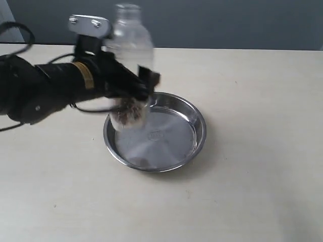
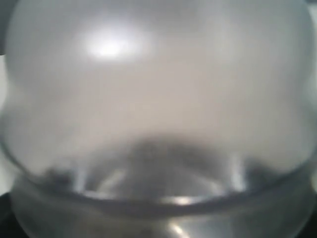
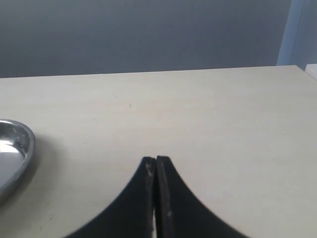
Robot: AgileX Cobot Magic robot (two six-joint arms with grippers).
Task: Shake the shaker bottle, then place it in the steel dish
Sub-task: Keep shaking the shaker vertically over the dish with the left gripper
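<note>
Pinching the shaker bottle (image 1: 132, 40) around its middle, the left gripper (image 1: 135, 85) holds it cap-up over the near-left edge of the steel dish (image 1: 203, 132). The bottle shows blurred, and the brown beads (image 1: 132, 113) are bunched low inside it, so I take the shake to be under way. Whether its base touches the rim I cannot tell. From the left wrist camera the frosted dome fills everything and the fingers are hidden.

To do this well, I would keep the clamp firm and the strokes short and vertical, so the smooth plastic does not slide in the pads. Before lowering, the bottle should move toward the middle of the flat bottom; from where it hangs, the base could catch the raised rim and tip.

Off to the side, the right gripper (image 3: 156, 168) hangs over the table (image 1: 252, 75) with its fingers pressed together on nothing.
</note>
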